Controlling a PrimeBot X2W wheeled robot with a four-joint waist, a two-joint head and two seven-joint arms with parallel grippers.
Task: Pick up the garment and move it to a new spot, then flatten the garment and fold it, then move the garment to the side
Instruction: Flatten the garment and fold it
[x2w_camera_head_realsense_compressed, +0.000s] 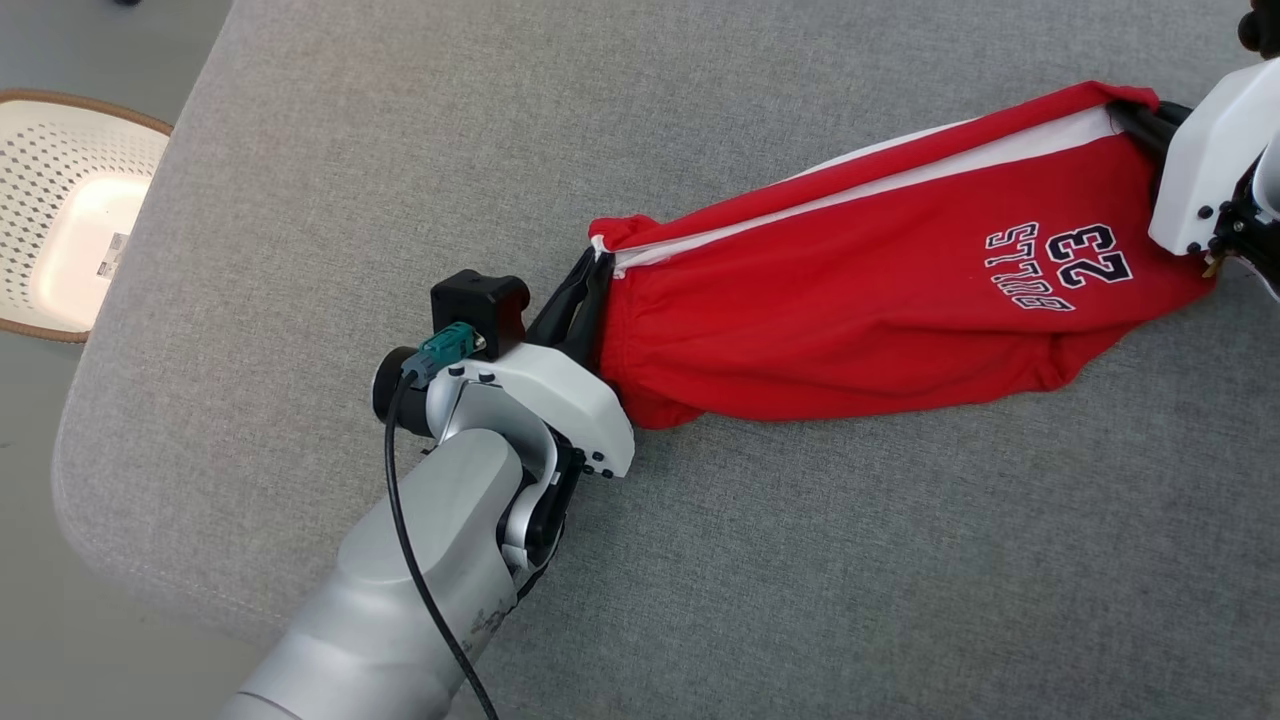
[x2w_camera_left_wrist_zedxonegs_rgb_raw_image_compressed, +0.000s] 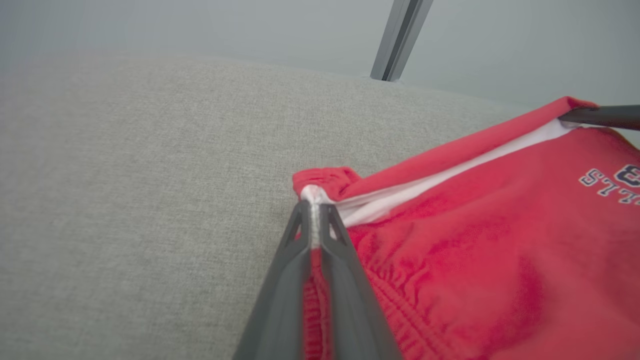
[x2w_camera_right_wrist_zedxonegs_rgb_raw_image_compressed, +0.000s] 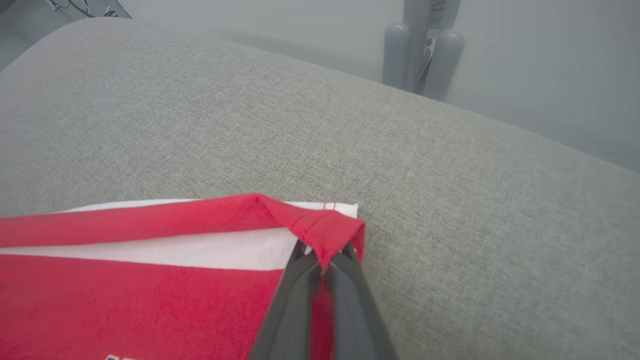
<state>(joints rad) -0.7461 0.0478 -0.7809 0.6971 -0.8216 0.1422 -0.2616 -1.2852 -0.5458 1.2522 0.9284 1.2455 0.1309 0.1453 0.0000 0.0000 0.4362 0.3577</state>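
Both jaws pinch red shorts (x2w_camera_head_realsense_compressed: 850, 330), centre-right of frame, at waistband & hem corners; soft, light, floppy, so hold taut.

Garment (x2w_camera_head_realsense_compressed: 860, 300): red knit cloth, matt and soft-looking, with fine elastic gathers at the waistband (x2w_camera_left_wrist_zedxonegs_rgb_raw_image_compressed: 400, 300). Stripe (x2w_camera_head_realsense_compressed: 1040, 140): white, same matt cloth. Lettering (x2w_camera_head_realsense_compressed: 1060, 265): navy with a white edge, flat; printed or stitched, can't tell. Cushion surface (x2w_camera_head_realsense_compressed: 800, 560): grey woven fabric, coarse visible weave, matt. Left gripper (x2w_camera_head_realsense_compressed: 597, 268) and right gripper (x2w_camera_head_realsense_compressed: 1125, 108): fingers (x2w_camera_left_wrist_zedxonegs_rgb_raw_image_compressed: 280, 300) are dark matt plastic, smooth; housing (x2w_camera_head_realsense_compressed: 560, 395) is white plastic, semi-gloss. Forearm (x2w_camera_head_realsense_compressed: 420, 570): silver with a satin sheen, metal or paint unclear, a few scuffs. Cable (x2w_camera_head_realsense_compressed: 400, 500): black, rubbery, smooth. Connector (x2w_camera_head_realsense_compressed: 447, 350): teal plastic. Basket (x2w_camera_head_realsense_compressed: 95, 103): cream perforated plastic, smooth, brown rim. Floor (x2w_camera_head_realsense_compressed: 30, 500): smooth grey, low sheen.
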